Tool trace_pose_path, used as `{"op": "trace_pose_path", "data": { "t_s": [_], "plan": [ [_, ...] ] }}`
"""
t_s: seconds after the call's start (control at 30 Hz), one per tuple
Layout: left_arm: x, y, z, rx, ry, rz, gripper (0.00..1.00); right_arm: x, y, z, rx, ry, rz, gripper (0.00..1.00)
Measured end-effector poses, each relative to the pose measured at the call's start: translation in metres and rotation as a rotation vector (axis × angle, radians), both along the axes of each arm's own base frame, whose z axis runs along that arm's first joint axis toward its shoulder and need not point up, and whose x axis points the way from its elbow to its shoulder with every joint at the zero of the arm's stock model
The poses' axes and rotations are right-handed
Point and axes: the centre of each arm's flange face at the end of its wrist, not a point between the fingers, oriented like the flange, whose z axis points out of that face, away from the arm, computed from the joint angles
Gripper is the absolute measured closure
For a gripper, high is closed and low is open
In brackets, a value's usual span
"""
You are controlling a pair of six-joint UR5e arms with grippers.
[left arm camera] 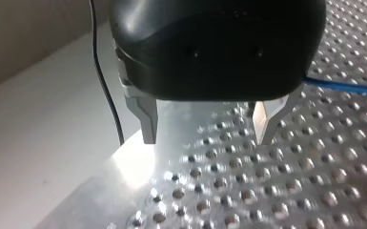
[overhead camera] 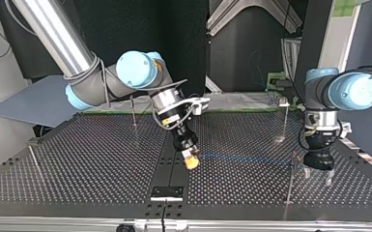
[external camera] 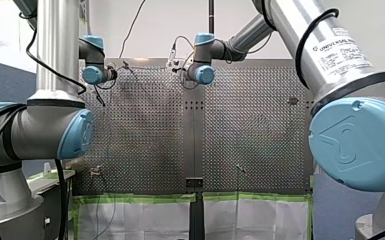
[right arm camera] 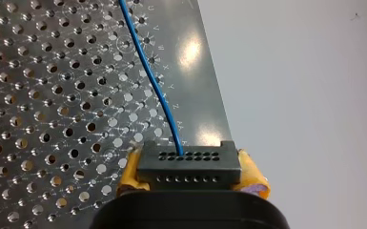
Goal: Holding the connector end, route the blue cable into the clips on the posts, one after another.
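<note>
Connector [right arm camera: 189, 164] pinched crosswise in right gripper [right arm camera: 190, 175]; blue cable [right arm camera: 157, 87] runs straight ahead; left gripper [left arm camera: 206, 136] spread.

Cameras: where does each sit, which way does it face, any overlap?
Front: behind the shoulders, facing over the perforated table; my left arm and my right arm at its sides.
Top: across the table, facing the arms; my right gripper at left, my left gripper at right.
Left wrist: down past its own open fingers.
Right wrist: along its yellow pads holding the connector.
Shared: blue cable in top and both wrist views.
</note>
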Motion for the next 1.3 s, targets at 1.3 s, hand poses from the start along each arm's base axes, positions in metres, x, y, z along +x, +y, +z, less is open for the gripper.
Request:
{"op": "trace_pose_path", "data": {
  "t_s": [1.3],
  "plan": [
    [-0.097, -0.055, -0.013, 0.171, 0.309, 0.066, 0.00, -0.001, 0.001, -0.002, 0.009, 0.017, 0.000, 1.00]
  ]
}}
